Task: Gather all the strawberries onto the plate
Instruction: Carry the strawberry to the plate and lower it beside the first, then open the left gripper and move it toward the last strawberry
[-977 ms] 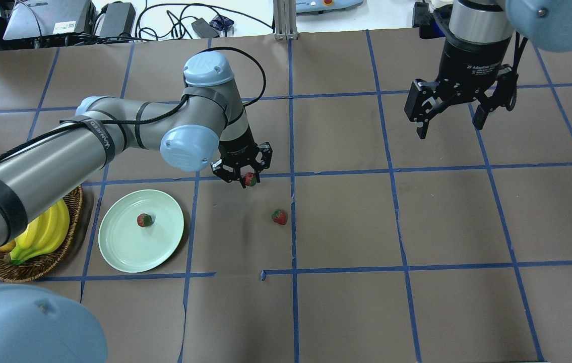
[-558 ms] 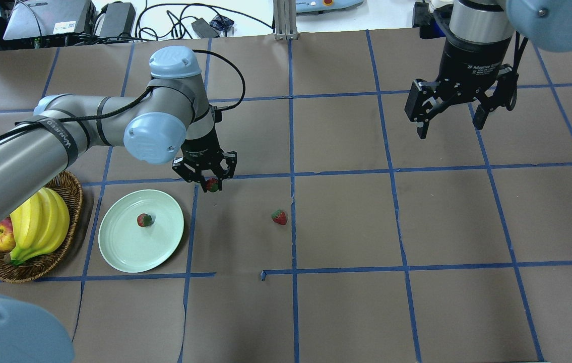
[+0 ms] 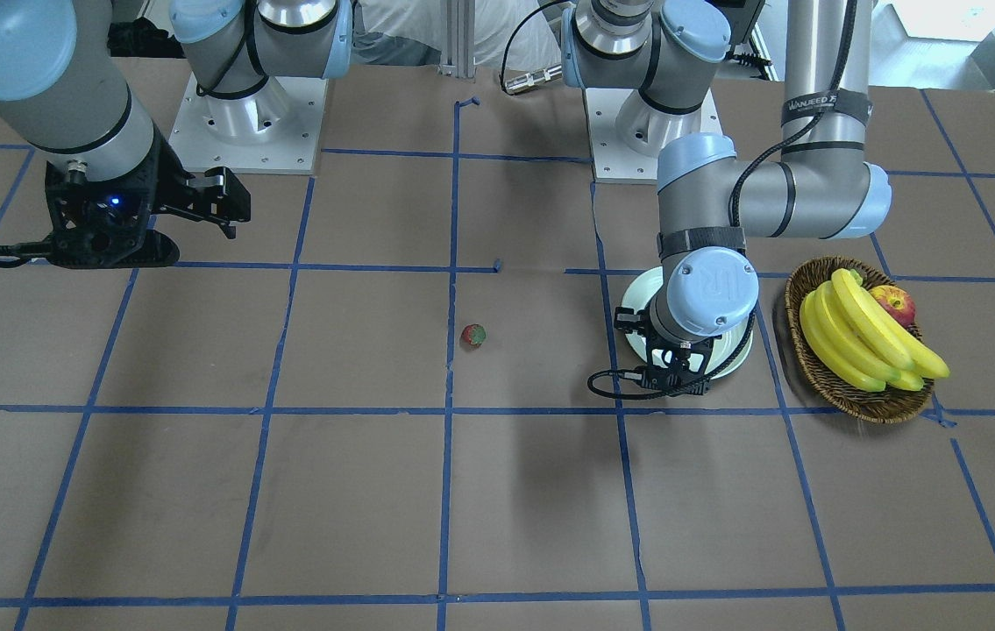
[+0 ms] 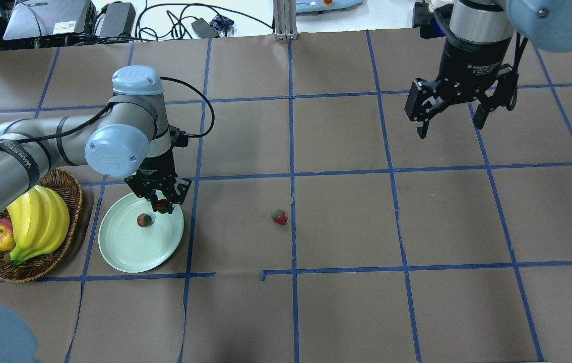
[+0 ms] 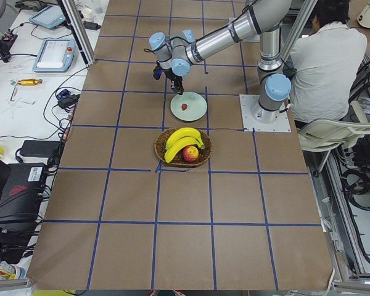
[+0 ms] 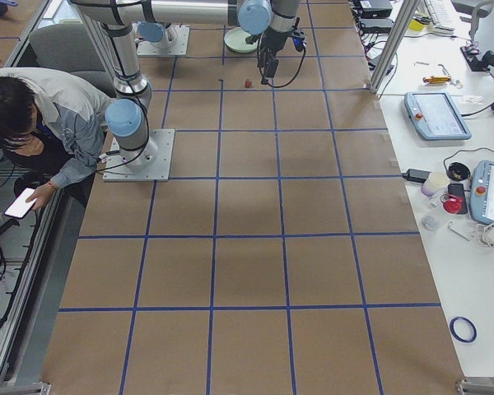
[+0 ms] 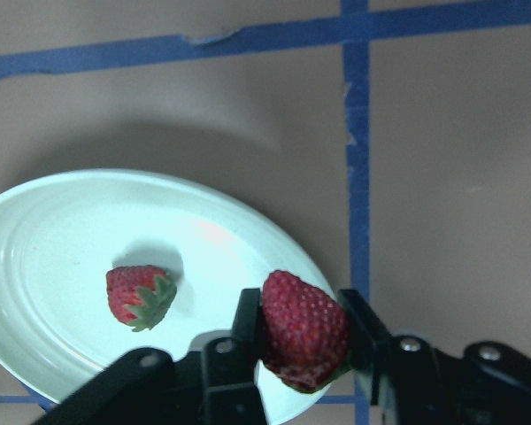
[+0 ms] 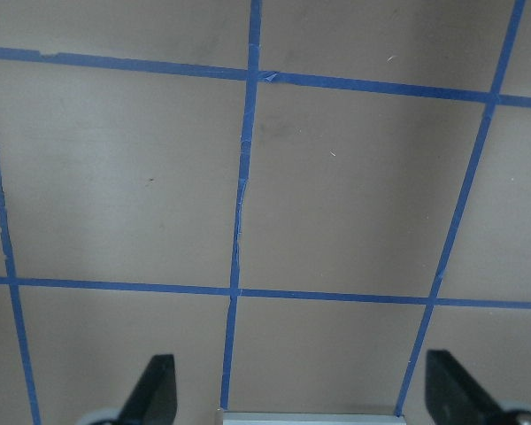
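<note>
On the blue-taped bench (image 4: 346, 222), the left hand (image 4: 163, 205) grips a strawberry (image 7: 305, 323) over the mint-green plate (image 4: 129, 254), seemingly to drop it beside a second strawberry (image 4: 144, 220); the right hand (image 4: 454, 115) hangs splayed.

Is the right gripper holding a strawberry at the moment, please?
No, the right gripper hangs open and empty, with nothing between its jaws.

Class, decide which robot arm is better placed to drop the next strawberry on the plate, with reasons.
Left. The left gripper holds a strawberry over the plate; the right gripper hangs open and empty far across the table.
</note>
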